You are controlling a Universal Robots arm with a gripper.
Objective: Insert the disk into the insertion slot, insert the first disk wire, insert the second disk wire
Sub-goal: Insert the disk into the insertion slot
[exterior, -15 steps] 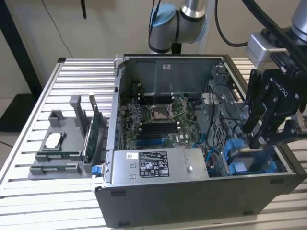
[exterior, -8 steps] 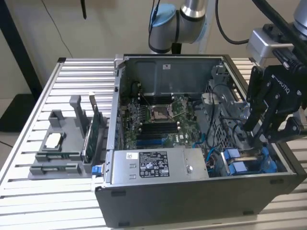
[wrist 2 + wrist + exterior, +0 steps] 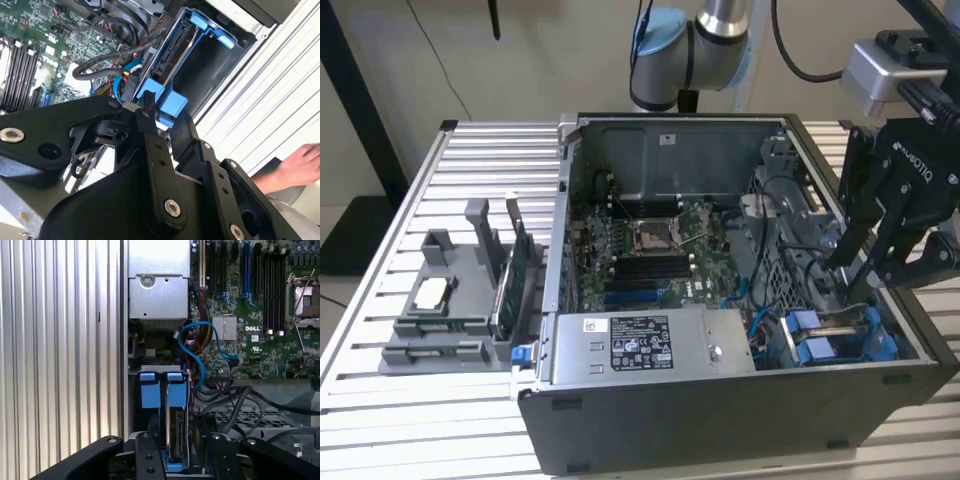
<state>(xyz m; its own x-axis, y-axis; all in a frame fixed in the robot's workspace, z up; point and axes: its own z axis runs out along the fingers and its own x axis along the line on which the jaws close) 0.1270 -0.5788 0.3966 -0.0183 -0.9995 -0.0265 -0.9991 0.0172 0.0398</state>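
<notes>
My jaws are matte black. The disk [image 3: 176, 432] is silver-grey, clipped in a bright blue carrier [image 3: 176, 390]. Beside it, the motherboard [image 3: 250, 340] is deep green, dotted with small silver parts and crossed by black and blue slots. A light blue cable [image 3: 200, 345] loops over it, among black cables [image 3: 235, 400]. The power supply [image 3: 640, 345] is pale grey with a white label printed in black. The case [image 3: 720, 420] is dark grey. The table [image 3: 60, 340] is silvery white, striped with long straight ribs. A plain mid-grey fixture [image 3: 450, 300] sits on it.

A ribbed metal table [image 3: 470, 160] carries an open computer case [image 3: 720, 425] and, near its edge at the exterior view's left, a grey parts holder [image 3: 450, 335].
</notes>
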